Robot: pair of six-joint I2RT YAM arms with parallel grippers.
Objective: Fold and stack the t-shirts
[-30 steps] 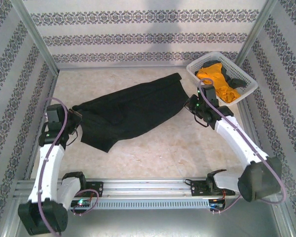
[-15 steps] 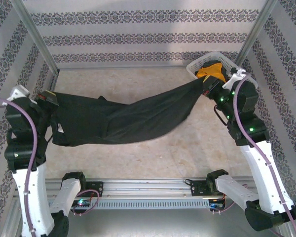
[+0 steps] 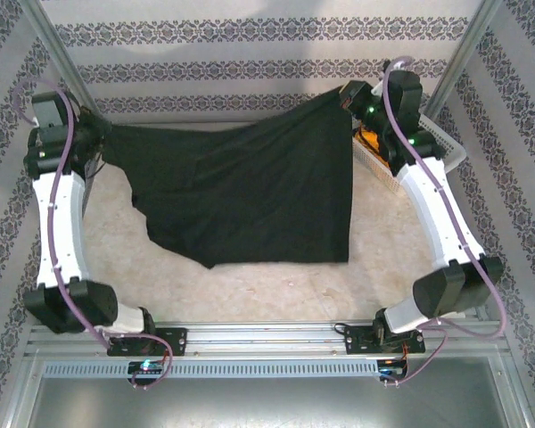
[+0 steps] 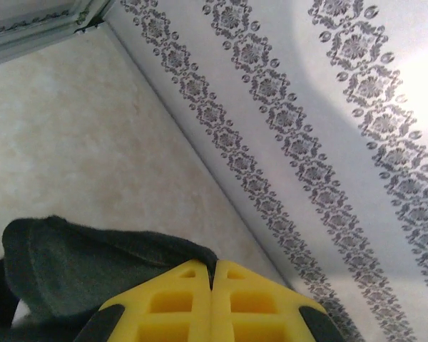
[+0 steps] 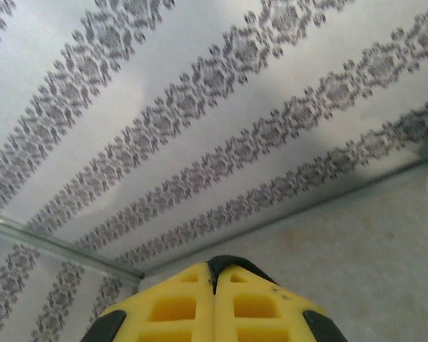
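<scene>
**Black t-shirt** (image 3: pixel 250 196)
- It is spread like a curtain across the upper middle of the top view, strung between your two arms.
- The top edge runs taut from upper left to upper right. The right side hangs straight, and the lower-left edge slants and looks ragged.
- The bottom edge hangs low over the table (image 3: pixel 276 294). You cannot tell whether it touches.

**Left gripper** (image 3: pixel 96 143), upper left of the top view
- The jaws are pinched together on a corner of the shirt.
- In the left wrist view the yellow pads (image 4: pixel 171 306) meet, with dark cloth wadded out to their left. That looks like a good deep bite.

**Right gripper** (image 3: pixel 349 96), upper right
- The jaws are clamped on the opposite corner.
- In the right wrist view only a thin dark sliver shows at the pad tips. Judge that bite as shallow.

**Orange-yellow t-shirt** (image 3: pixel 367 141)
- It peeks out past the black shirt's right edge and lies in the white basket (image 3: pixel 448 150).

**Handling**
- The cloth is limp and light, with no stiffness of its own. It keeps a shape only where you hold it taut or lay it flat.
- It will likely sag, swing and crease with any quick move, and it could creep out of the shallow right pinch.

**Where to hold**
- The best holds are probably hemmed corners or shoulder seams, where the doubled cloth gives the pads more to grip.
- Keep the two holds level and apart so the sheet lowers flat.
- The slanted lower-left flap may fold under itself on landing.
</scene>
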